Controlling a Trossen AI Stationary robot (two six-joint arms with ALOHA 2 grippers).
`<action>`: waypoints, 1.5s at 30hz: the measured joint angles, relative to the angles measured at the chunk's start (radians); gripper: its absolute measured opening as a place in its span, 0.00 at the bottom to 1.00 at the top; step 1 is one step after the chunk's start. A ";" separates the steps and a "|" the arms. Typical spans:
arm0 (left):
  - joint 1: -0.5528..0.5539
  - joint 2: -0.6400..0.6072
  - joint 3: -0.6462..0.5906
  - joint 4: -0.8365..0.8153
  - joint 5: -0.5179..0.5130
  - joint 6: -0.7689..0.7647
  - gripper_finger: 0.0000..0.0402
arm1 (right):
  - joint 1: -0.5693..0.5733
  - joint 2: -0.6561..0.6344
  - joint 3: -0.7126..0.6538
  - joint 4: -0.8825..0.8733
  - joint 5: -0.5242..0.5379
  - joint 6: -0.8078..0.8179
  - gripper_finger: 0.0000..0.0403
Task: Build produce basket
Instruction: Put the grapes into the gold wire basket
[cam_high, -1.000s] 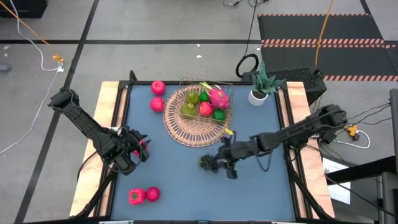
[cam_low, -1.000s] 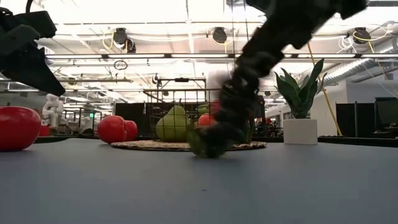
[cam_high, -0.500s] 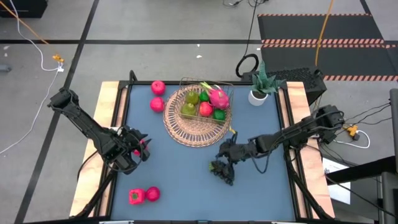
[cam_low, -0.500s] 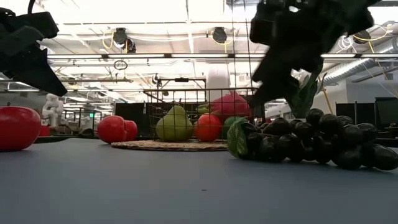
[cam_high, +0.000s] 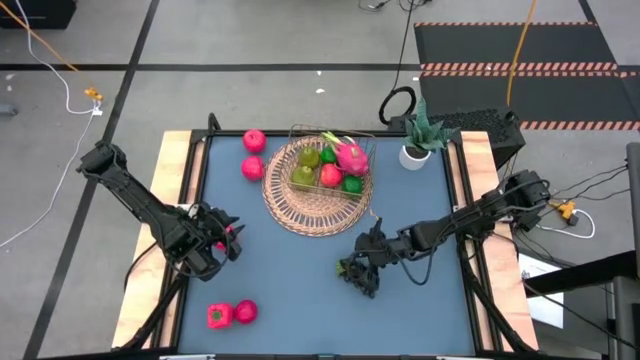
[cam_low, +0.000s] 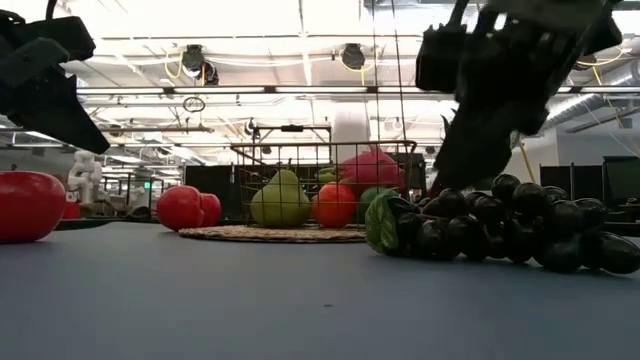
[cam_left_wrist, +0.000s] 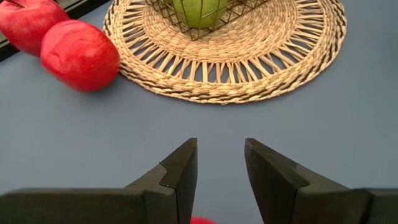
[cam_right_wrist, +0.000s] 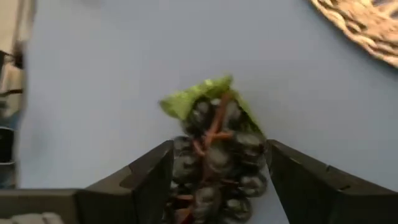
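Right end effector (cam_high: 371, 262) hangs spread over the grapes (cam_high: 356, 274), one finger on each side, not pinching them. Grapes lie on the blue bench (cam_high: 290, 290), near the basket (cam_high: 300, 205). Left end effector (cam_high: 222, 240), part-spread and holding a red fruit, sits at the left edge. Grey floor around, office behind.

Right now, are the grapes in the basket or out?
Out. The grapes lie on the blue table, apart from the basket, between the right gripper's open fingers.
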 joint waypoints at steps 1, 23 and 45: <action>0.000 0.000 0.000 0.000 0.000 0.000 0.34 | 0.000 0.011 0.000 -0.003 0.000 0.000 0.60; 0.000 0.000 0.000 0.003 0.000 0.003 0.34 | -0.043 -0.038 -0.003 0.252 -0.030 -0.307 0.04; 0.174 0.000 0.000 0.239 -0.085 0.302 0.34 | -0.705 -0.028 0.225 0.424 -0.044 -0.520 0.05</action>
